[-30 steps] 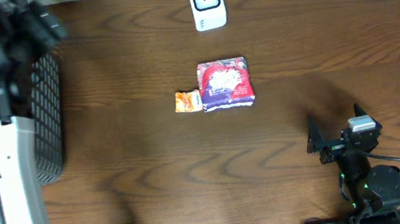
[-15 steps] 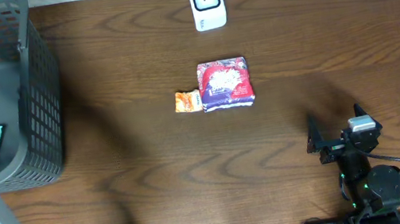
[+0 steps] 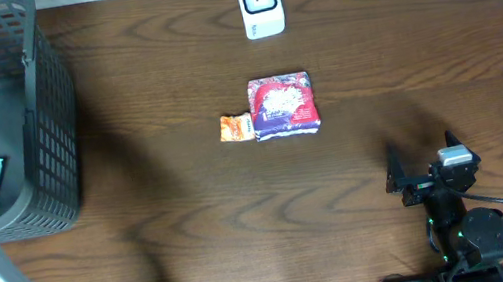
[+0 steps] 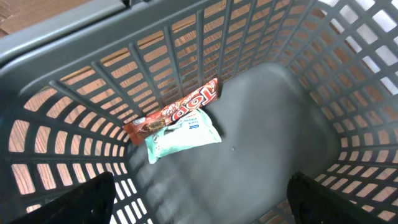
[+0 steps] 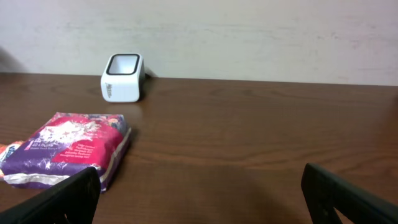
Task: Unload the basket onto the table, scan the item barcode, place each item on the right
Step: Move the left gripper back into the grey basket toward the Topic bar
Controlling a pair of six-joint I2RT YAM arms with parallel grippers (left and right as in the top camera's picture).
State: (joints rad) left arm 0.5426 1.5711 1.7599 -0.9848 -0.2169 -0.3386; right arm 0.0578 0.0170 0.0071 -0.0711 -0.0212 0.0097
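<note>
— While two items lie in the grey plastic mesh basket [image 3: 49,143] at the left edge of the wooden worktop [image 3: 195,231], a red candy bar [image 4: 177,109] and a pale green packet [image 4: 183,134], how much of the scanning looks done?
— Those two, seemingly. The left gripper [image 4: 208,208] hangs over the basket, jaws spread wide, holding nothing. At the worktop's middle, a small orange sachet [image 3: 235,128] touches a red-and-purple packet [image 3: 283,105]. Both sit well short of the white barcode scanner [image 3: 260,3] at the far edge, so they are likely still to be scanned.
— And the right side?
— The right gripper [image 3: 424,159] rests near the front edge, fully spread and empty.
— What changed in the last second?
— The left arm, which covered the basket from overhead, has swung toward the left edge. Nothing else moved.
</note>
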